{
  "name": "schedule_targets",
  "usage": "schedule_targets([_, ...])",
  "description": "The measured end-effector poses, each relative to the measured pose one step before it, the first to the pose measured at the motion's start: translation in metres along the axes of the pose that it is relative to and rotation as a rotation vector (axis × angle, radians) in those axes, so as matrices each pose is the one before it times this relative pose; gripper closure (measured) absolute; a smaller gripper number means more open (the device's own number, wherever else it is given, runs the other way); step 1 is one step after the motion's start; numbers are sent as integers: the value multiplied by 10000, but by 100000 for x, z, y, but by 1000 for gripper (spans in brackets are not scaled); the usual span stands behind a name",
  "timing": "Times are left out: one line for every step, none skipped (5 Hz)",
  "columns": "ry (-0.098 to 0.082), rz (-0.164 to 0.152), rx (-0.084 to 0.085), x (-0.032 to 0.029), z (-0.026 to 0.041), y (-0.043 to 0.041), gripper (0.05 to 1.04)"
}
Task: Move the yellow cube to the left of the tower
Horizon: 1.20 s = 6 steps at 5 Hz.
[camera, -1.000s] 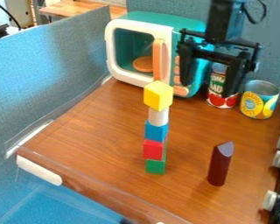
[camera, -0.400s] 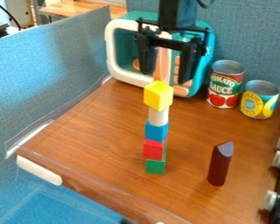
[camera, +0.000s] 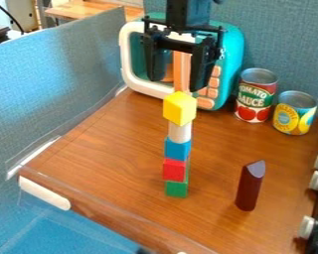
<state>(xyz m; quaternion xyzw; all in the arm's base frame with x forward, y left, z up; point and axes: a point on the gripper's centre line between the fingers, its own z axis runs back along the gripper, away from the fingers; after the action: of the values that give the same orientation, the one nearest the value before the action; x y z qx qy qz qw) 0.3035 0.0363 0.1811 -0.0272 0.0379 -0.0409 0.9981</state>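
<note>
Yellow cube (camera: 180, 108) atop the tower (camera: 178, 157), black gripper (camera: 176, 84) spread wide.
Its fingers hang apart, close above the cube in the view; beneath the cube come a white cylinder (camera: 180, 132), then blue (camera: 177, 149), red (camera: 174, 169) and green blocks (camera: 176, 189), a maroon block (camera: 250, 186) upright to the right.

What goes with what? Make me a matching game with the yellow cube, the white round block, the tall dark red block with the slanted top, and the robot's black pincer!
Things:
1. Yellow cube
2. White round block
3. Tall dark red block with a slanted top
4. Black two-finger pincer

Places and states:
A. Between the yellow cube and the small blue cube
B. Open, higher in the picture than the yellow cube
C. On the very top of the coloured block tower
D. Standing on the brown wooden tabletop

Pairs: 1-C, 2-A, 3-D, 4-B
</note>
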Motion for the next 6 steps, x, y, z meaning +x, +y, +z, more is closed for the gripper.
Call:
schedule_targets([290, -121, -36, 566, -1298, 231, 83])
schedule_targets([183, -7, -26, 231, -653, 56, 83])
schedule_targets([131, 23, -47, 266, -607, 61, 83])
schedule_targets([-20, 17, 43, 177, -107, -53, 83])
schedule_targets([271, 88, -64, 270, -896, -181, 110])
schedule_targets([-69, 107, 46, 109, 1, 73, 385])
